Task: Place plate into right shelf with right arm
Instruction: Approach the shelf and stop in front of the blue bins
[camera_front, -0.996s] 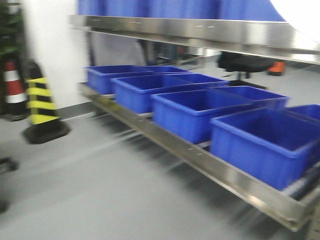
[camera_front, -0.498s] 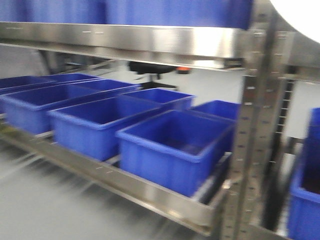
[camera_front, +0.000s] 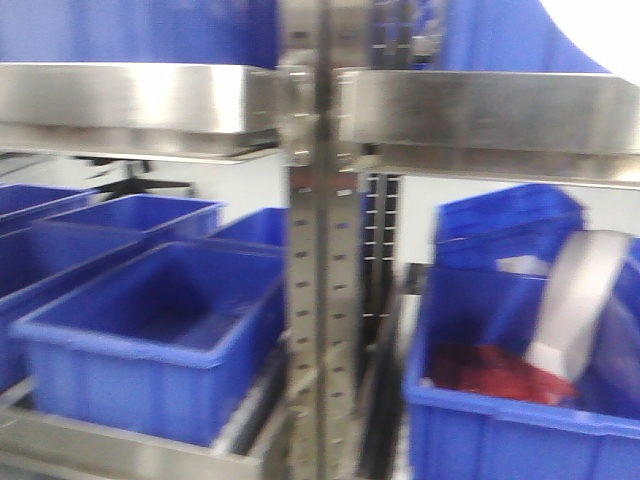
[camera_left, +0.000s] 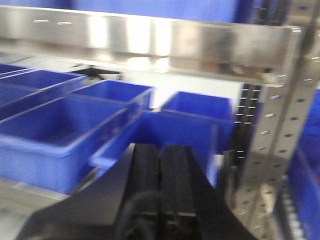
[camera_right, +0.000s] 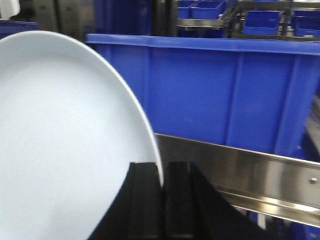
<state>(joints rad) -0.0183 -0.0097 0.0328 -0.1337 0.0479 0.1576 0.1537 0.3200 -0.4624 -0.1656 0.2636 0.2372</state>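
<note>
Carrying step: the right claw (camera_right: 162, 172) is clamped on the plate (camera_right: 65, 150) at its 3 o'clock rim. The steel rail of the shelf (camera_right: 240, 175) and a blue bin (camera_right: 210, 95) stand toward 2 o'clock. Next, the plate probably must clear that rail. The left claw (camera_left: 160, 165) is pressed together, empty.
</note>
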